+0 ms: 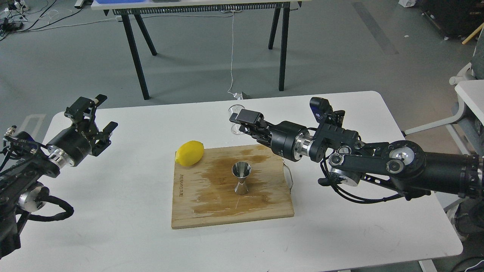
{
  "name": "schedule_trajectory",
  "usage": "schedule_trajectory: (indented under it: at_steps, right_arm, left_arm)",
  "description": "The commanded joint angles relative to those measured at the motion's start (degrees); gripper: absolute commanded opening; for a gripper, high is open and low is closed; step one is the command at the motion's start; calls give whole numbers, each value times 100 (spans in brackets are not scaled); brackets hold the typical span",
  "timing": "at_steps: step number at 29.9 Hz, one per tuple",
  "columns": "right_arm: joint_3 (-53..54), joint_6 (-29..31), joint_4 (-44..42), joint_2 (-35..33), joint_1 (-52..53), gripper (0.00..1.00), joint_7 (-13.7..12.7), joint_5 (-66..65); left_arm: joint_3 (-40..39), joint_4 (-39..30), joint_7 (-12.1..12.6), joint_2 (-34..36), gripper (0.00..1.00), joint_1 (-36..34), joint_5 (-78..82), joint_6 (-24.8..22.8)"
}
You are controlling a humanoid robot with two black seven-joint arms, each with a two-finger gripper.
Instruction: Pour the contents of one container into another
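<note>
The clear cup [236,120] is in my right gripper [244,122], which reaches in from the right, its fingers closed around the cup's side. I cannot tell whether the cup rests on the white table or hangs above it. The steel hourglass jigger [240,182] stands upright in the middle of the wooden cutting board [196,204], nearer to me than the cup and slightly to its right. My left gripper [99,118] hovers open and empty over the table's left side, far from both.
A yellow lemon [190,153] lies on the board's back left corner. Wet stains darken the board around the jigger. The white table [340,234] ends at a rounded edge on the right. A black-legged table [143,45] stands on the floor behind.
</note>
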Motion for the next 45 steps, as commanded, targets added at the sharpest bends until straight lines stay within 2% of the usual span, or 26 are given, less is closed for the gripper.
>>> schedule_trajectory:
  at_steps: [1,11,17,22,27,29,35,45]
  right_arm:
    - [1402,17,2,-49,-988,32,-8,463]
    - [4778,17,-24,38,-2791,32,0,2114]
    - [6177,0,-209,170,-3556,32,-17,3547]
    - [6688,-35,-472,311,-3961,31,-87,4645]
    - [6750,-88,-841,443,-4067,31,-149,5701]
    - [6724,-97,-999,487,-4085,31,-263,5983]
    - [6724,-448,-1132,697,-4155,31,-342,6169]
    - [6750,-589,-1079,961,-4489,32,-615,6230]
  left_arm:
    - [0,0,0,9,99,-1,0,0]
    - [9,0,0,-35,99,25,0,0]
    - [0,0,0,-96,99,16,0,0]
    - [0,0,0,-105,99,16,0,0]
    - [9,0,0,-167,99,16,0,0]
    - [9,0,0,-167,99,16,0,0]
    - [9,0,0,-167,99,16,0,0]
    - [9,0,0,-176,99,16,0,0]
